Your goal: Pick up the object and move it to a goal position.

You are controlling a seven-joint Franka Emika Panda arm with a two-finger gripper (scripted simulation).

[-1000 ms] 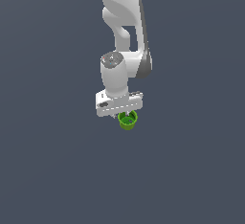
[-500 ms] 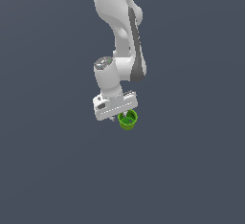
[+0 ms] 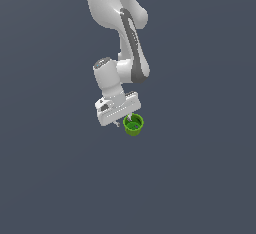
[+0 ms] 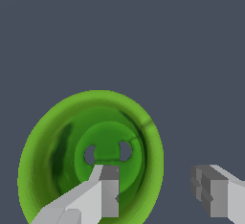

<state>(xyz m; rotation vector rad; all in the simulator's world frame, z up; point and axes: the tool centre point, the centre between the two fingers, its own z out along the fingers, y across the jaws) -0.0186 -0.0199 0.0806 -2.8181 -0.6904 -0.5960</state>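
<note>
The object, a small bright green round cup (image 3: 134, 126), stands upright on the dark grey floor with its hollow, darker-green inside facing up. It fills much of the wrist view (image 4: 67, 137). My white gripper (image 3: 124, 122) hangs right over it, tilted. In the wrist view the gripper (image 4: 158, 192) is open. One of its fingertips (image 4: 107, 189) reaches into the cup's hollow, the other sits outside the rim, and the cup's wall lies between them. Neither finger clearly touches the wall.
A plain dark grey floor (image 3: 200, 178) lies all around the cup. No other objects or edges are in view.
The arm's upper links have swung toward the exterior view's left and the hand has shifted and turned slightly. The cup has stayed in the same place.
</note>
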